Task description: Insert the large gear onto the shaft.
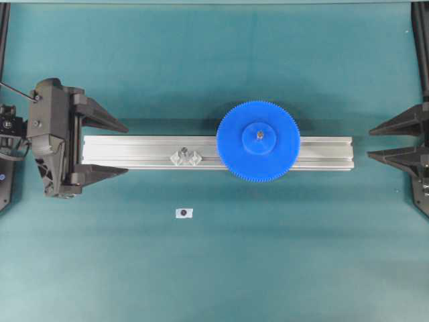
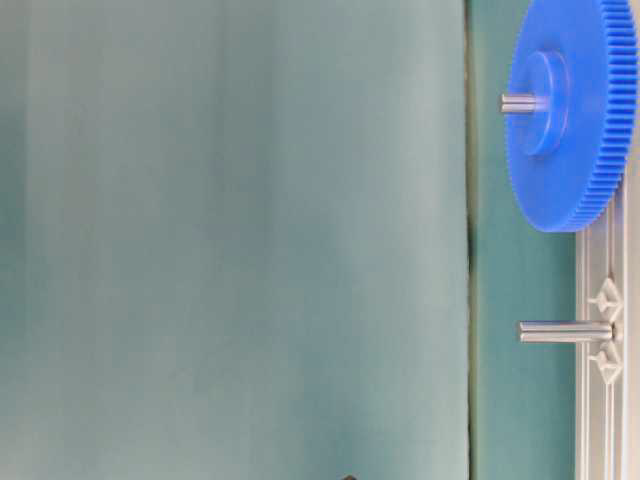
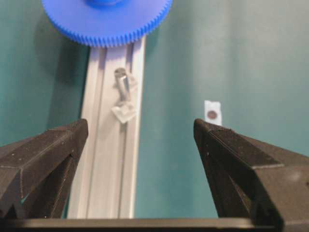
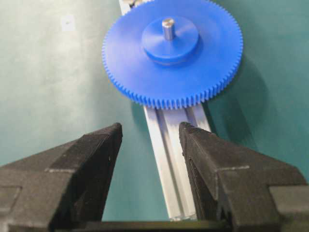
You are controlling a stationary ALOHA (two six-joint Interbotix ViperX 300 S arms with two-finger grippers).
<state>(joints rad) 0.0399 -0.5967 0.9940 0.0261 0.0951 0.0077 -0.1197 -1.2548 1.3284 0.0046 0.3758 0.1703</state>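
At the rail's left end the left gripper point(image 1: 127, 149) hangs with jaws wide apart, empty, straddling the aluminium rail point(image 1: 134, 153); further along stands a bare spare pin point(image 1: 184, 151) in its clear mount. Right of that the large gear point(image 1: 258, 141) lies flat on the rail, the shaft point(image 1: 259, 134) poking up through its hub, so the insertion looks done. The right gripper point(image 1: 370, 143), parted and empty, is the nearer one, just off the rail's right end

I saw my left matte black plastic two-fingered gripper point(image 1: 127, 149) with tapering pointed fingers, a boxy black wrist housing point(image 1: 48, 137) and a thin black cable. My right matching black gripper point(image 1: 370, 143) looked identical.
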